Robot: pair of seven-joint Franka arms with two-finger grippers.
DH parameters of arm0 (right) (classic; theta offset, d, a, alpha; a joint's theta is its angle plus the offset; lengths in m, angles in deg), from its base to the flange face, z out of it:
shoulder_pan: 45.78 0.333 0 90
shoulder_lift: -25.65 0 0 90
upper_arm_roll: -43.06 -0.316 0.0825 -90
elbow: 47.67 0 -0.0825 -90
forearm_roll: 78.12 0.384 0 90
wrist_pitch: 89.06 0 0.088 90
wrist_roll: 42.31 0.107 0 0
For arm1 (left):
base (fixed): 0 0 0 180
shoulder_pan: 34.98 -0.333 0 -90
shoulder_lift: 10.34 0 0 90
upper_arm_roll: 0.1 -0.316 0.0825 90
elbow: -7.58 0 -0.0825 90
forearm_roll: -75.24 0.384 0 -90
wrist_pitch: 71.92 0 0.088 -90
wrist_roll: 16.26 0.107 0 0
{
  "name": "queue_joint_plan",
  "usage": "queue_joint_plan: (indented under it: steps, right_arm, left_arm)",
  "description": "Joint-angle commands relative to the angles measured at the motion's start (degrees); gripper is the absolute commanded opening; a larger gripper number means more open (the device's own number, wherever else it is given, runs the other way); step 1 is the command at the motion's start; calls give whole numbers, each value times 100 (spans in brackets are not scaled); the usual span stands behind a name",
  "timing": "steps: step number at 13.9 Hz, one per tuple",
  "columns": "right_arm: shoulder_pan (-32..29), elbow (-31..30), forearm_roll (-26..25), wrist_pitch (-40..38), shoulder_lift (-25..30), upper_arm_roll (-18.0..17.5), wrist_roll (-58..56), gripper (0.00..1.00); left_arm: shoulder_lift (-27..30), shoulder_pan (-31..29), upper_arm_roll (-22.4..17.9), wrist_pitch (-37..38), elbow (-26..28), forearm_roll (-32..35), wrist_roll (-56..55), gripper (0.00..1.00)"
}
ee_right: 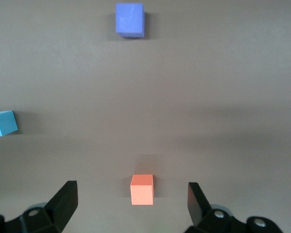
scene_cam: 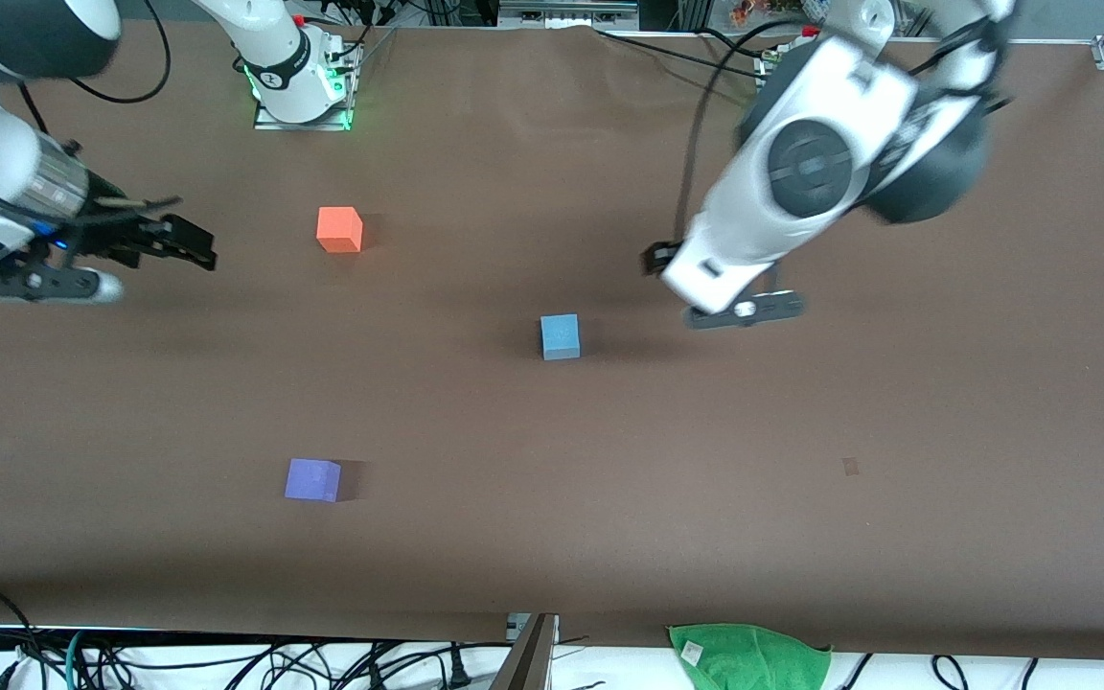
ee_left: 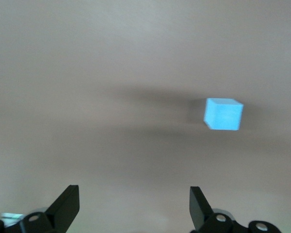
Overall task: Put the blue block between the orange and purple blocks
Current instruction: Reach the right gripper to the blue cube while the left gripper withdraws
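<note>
The blue block [scene_cam: 560, 335] sits mid-table and also shows in the left wrist view [ee_left: 223, 114] and at the edge of the right wrist view [ee_right: 2, 123]. The orange block [scene_cam: 339, 229] lies nearer the robots. The purple block [scene_cam: 312, 479] lies nearer the front camera. My left gripper [scene_cam: 662, 261] hangs over bare table beside the blue block, toward the left arm's end, open and empty [ee_left: 134, 190]. My right gripper [scene_cam: 195, 245] is open and empty [ee_right: 132, 185], in the air toward the right arm's end from the orange block [ee_right: 141, 189]. The purple block [ee_right: 130, 19] shows farther off.
The brown table [scene_cam: 801, 460] has a green cloth [scene_cam: 748, 654] at its edge nearest the front camera. The right arm's base [scene_cam: 298, 81] stands at the robots' edge. Cables lie along both long edges.
</note>
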Motion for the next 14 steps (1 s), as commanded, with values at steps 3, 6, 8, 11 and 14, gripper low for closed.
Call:
queue_joint_plan:
  steps: [3,6,8,11,14]
  right_arm:
    - [157,272,66,-396,-553,-18,-74,100]
    - [341,271,101,-651,-834,-27,-83,100]
    - [744,271,268,-346,-931,-35,22,100]
    - [1517,262,383,532,-1229,-35,1003,100]
    - [2465,271,357,1813,-1825,-27,2163,100]
  left_arm:
    - [614,-1432,57,561,215,157,2357,100]
    - [738,-1969,31,737,215,166,2808,100]
    - [1096,-2085,-143,520,511,158,3256,100]
    - [2036,-1971,-320,-726,1951,201,3320,100]
    - [2548,-1927,-320,-1284,2579,447,3284,100]
